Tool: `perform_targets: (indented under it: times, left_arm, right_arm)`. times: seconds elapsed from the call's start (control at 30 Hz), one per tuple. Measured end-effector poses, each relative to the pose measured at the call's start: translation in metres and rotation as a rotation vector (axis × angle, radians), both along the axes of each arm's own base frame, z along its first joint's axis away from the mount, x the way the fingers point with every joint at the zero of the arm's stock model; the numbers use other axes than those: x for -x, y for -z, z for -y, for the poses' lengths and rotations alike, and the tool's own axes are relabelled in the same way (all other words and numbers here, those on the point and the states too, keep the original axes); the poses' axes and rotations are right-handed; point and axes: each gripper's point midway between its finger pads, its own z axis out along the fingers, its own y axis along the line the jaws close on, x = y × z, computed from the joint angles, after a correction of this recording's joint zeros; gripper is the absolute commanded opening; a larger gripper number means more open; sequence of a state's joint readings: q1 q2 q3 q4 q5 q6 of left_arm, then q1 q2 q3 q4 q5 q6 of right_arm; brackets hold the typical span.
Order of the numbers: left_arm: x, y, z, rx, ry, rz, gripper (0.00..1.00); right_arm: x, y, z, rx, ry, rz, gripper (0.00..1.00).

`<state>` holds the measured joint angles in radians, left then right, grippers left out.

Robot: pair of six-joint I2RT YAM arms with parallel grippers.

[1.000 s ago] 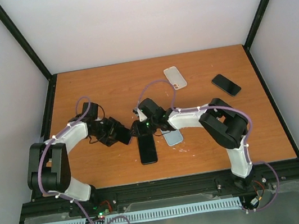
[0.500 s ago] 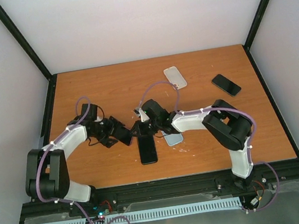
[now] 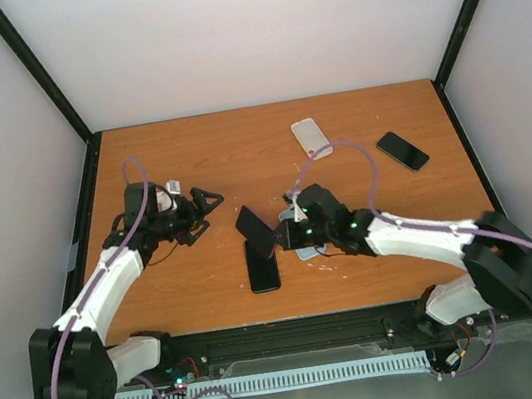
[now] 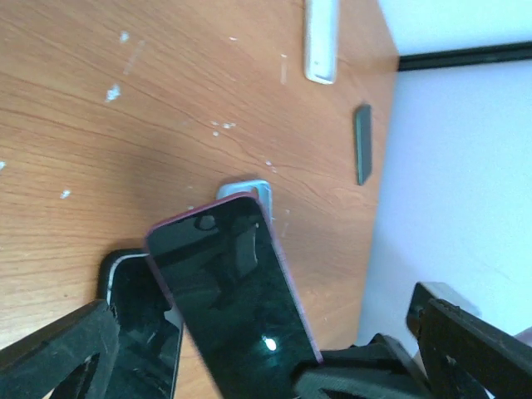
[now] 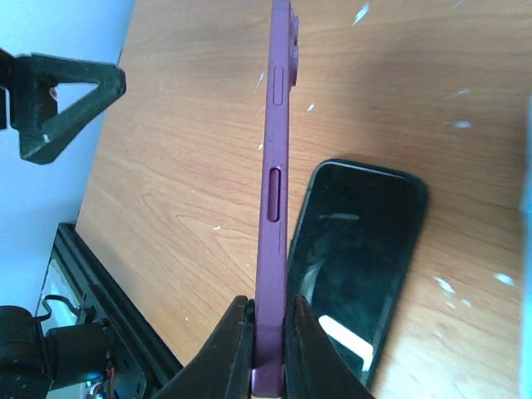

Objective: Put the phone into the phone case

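My right gripper is shut on the lower end of a phone in a purple case and holds it tilted above the table. In the right wrist view the purple case stands edge-on between the fingers. In the left wrist view its dark screen faces the camera. A black phone lies flat below it, also seen in the right wrist view. My left gripper is open and empty, to the left of the held phone and apart from it.
A light-blue case lies under my right arm. A white case lies at the back of the table and another black phone at the back right. Both show in the left wrist view, white case and phone.
My left gripper has let go, opened and moved up. My right arm has swung higher and to the right, keeping the purple-cased phone in its grip.
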<state>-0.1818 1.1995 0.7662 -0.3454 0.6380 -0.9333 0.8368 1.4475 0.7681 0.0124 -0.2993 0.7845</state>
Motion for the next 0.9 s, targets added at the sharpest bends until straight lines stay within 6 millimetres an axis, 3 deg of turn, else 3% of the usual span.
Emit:
perform_targets:
  times: [0.17, 0.3, 0.57, 0.9]
  left_arm:
    - [0.008, -0.012, 0.006, 0.043, 0.048, 0.102, 0.92]
    - [0.002, -0.011, 0.011, 0.053, 0.08, 0.129, 0.88]
    - [0.001, 0.005, 0.043, 0.062, 0.181, 0.138, 0.87]
    - [-0.005, 0.039, 0.057, 0.055, 0.215, 0.07, 0.8]
  right_arm:
    - [0.003, -0.03, 0.044, 0.037, 0.111, 0.09, 0.03]
    - [0.001, -0.034, 0.075, 0.085, 0.193, 0.123, 0.03]
    - [0.0, -0.002, 0.117, 0.214, 0.271, 0.09, 0.03]
    - [-0.001, 0.033, 0.126, 0.217, 0.258, 0.061, 0.03]
